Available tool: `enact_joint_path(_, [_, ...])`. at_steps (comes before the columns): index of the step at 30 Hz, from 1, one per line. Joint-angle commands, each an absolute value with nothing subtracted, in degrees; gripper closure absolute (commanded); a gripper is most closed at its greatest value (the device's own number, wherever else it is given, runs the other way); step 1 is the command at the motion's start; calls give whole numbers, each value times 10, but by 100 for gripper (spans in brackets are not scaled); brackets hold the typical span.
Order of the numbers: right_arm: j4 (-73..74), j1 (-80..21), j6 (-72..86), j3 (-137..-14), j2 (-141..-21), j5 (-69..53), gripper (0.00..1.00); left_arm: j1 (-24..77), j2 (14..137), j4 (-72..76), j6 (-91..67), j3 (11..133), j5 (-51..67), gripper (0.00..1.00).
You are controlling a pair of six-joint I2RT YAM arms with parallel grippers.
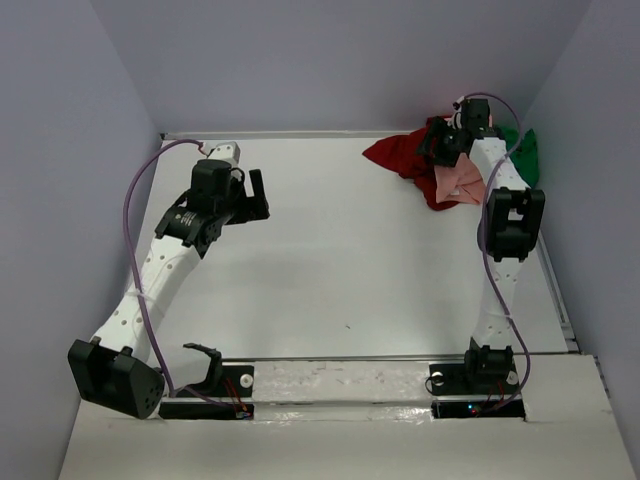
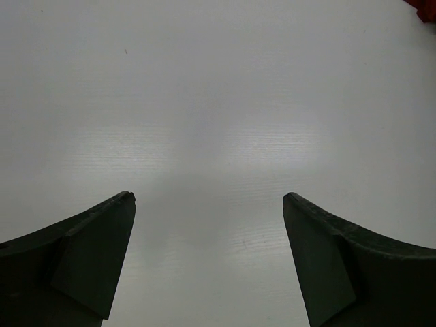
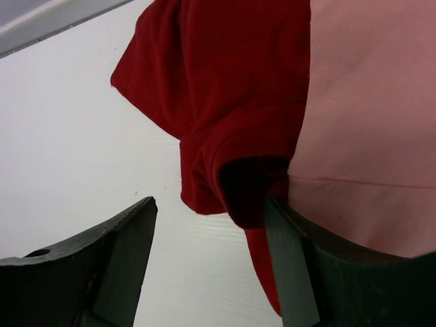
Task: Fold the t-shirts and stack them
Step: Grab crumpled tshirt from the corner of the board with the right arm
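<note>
Red t-shirt (image 3: 225, 102) touching pink t-shirt (image 3: 368, 102): right tool (image 3: 210, 208) spread astride its sleeve, seemingly to lift it; left tool (image 2: 208, 197) released.

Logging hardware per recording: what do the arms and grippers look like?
The left arm and right arm share white link shells, black joint housings and a looping purple cable each. The left gripper and right gripper have two matte black, tapering fingers.

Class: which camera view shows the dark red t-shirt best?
The right wrist view: the dark red t-shirt is close up, its sleeve and hem clear. The top view shows it small and crumpled at the table's far right corner. The left wrist view catches only a red sliver at its top right.
</note>
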State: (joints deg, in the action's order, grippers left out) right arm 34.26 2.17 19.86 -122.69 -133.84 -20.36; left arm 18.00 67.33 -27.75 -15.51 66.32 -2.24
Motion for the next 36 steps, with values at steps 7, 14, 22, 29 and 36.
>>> enact_joint_path(7, [328, 20, 209, -1295, -1379, -239, 34, 189, 662, -279, -146, 668, -37, 1])
enact_joint_path(14, [317, 20, 222, -1302, -1394, -258, 65, 196, 664, -280, -143, 669, -39, 1])
enact_joint_path(22, [317, 4, 259, -1299, -1376, -341, 100, 196, 672, -281, -140, 671, -41, 1])
enact_joint_path(29, [445, -126, 275, -1318, -1317, -353, 100, 196, 684, -270, -141, 678, -44, 1])
enact_joint_path(36, [515, -256, 344, -1329, -1265, -465, 100, 194, 689, -277, -156, 691, -89, 1])
